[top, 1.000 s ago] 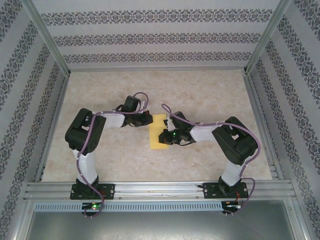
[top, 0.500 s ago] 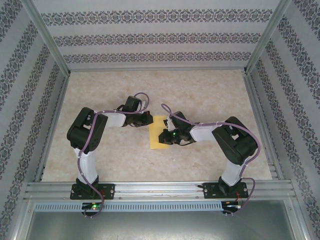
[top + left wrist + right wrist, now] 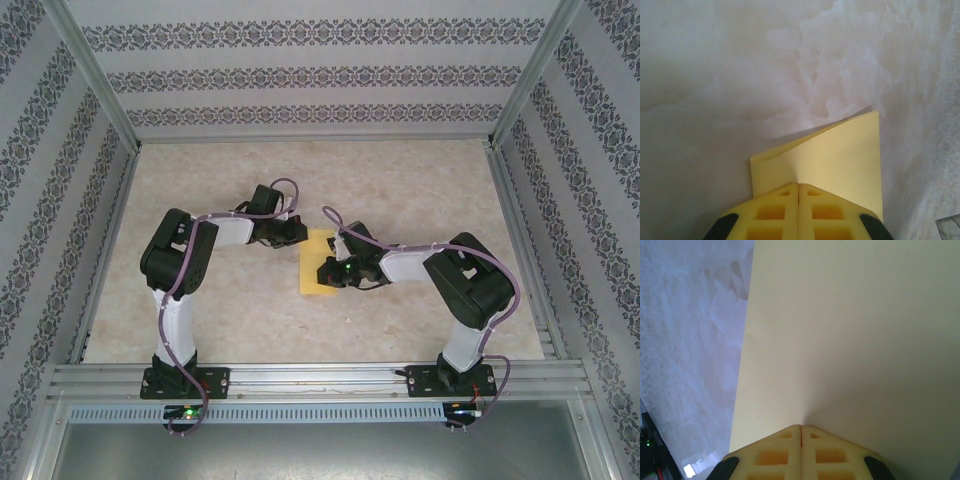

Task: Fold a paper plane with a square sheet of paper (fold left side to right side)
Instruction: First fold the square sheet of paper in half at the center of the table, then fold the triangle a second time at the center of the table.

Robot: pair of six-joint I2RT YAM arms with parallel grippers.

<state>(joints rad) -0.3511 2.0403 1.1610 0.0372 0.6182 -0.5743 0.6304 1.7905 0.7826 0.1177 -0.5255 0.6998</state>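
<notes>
The square sheet of paper point(image 3: 308, 282) lies folded into a narrow yellow rectangle in the middle of the table, between the two arms. My left gripper point(image 3: 302, 232) is shut, its tip resting on the paper's far left part. In the left wrist view the closed fingertips point(image 3: 790, 192) sit on the paper point(image 3: 840, 155), whose upper layer stands slightly lifted at the far edge. My right gripper point(image 3: 321, 272) is shut too, its tip pressed on the paper's middle. The right wrist view has the closed fingertips point(image 3: 812, 435) on the flat paper point(image 3: 840, 330). Nothing is between either pair of jaws.
The marble-patterned tabletop point(image 3: 420, 190) is bounded by patterned walls at the back and sides, with a metal rail point(image 3: 320, 378) along the near edge where both arm bases are bolted.
My left arm has shifted a little to the right and farther away, bringing its gripper onto the paper's far corner. The right arm and the paper have stayed put.
</notes>
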